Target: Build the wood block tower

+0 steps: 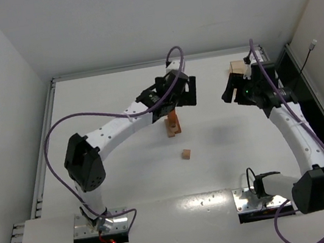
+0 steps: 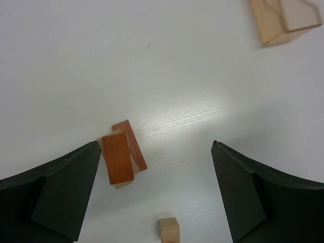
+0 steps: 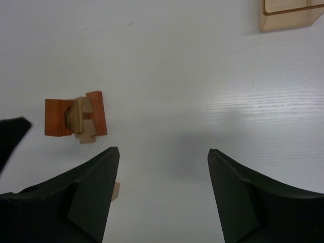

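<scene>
**Tower.** The tower (image 1: 173,124) stood on the white table (image 1: 228,148) near its middle, a narrow pile of reddish-brown and light tan wood blocks. In the left wrist view its topmost face was a reddish-brown rectangle. A second reddish-brown bar lay skewed just behind it, and tan wood showed at the edges beneath. The right wrist view showed a reddish-brown piece with a curved, arch-like cut on one side and a reddish-brown bar on the other. Tan pieces were set between them, and their edges were not squared to one another. The number of blocks in the pile could not be told.

**Loose block.** One small tan cube (image 1: 186,154) lay alone on the table, on the near side of the tower and apart from it.

**Left gripper.** The left gripper (image 2: 156,147) hung over the tower. Its jaws stood wide apart with nothing held between them. In its own camera the pile lay just beside the left-hand jaw; contact could not be confirmed.

**Right gripper.** The right gripper (image 3: 163,150) was toward the far right of the table, well apart from the tower. Its jaws were parted over bare table and gripped nothing.

**Other item.** A translucent tan open tray (image 1: 238,67) sat near the far right corner, partly hidden behind the right gripper in the top view. Its contents could not be made out.
</scene>
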Robot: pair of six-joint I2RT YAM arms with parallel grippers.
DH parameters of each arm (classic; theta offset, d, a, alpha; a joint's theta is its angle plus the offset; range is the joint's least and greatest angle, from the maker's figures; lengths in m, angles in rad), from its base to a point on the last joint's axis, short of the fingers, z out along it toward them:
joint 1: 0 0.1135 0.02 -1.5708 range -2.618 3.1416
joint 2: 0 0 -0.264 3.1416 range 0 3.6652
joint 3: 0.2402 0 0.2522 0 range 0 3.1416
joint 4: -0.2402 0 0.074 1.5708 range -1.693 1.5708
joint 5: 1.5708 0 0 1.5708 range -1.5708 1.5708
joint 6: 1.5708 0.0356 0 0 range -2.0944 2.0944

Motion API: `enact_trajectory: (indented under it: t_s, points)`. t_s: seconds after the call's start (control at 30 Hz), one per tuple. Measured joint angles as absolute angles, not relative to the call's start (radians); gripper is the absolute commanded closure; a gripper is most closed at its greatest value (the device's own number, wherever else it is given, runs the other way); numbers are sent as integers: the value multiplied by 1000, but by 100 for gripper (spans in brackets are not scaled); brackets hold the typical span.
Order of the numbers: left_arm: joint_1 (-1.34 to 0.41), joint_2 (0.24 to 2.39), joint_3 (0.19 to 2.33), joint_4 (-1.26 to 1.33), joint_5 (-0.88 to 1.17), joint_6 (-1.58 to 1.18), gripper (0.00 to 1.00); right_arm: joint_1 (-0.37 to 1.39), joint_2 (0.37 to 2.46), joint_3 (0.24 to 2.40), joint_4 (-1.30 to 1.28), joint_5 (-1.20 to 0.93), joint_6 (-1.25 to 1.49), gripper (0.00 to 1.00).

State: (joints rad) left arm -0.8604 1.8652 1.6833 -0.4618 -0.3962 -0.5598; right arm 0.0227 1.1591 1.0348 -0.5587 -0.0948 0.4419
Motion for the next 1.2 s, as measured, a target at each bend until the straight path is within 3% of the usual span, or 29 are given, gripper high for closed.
enact_trajectory:
  t_s: [0.13,0.2,0.4,0.63,0.8,1.2]
  points:
    - [-826,1770,1708,-445,-389,-521,11,82,1206,1032,-554,-75,421,50]
    - [-769,1731,1716,-441,-368,-503,11,130,1245,1035,-554,-60,407,64]
    - [-468,1698,1717,-489,-310,-442,11,275,1472,1148,-578,-32,399,100]
    - [-330,1684,1599,-560,-265,-392,11,301,1737,1314,-587,1,453,100]
    - [-318,1677,1562,-598,-234,-374,3,333,1863,1398,-602,10,469,98]
    - [-273,1655,1562,-593,-182,-371,1,411,1973,1510,-607,-6,491,88]
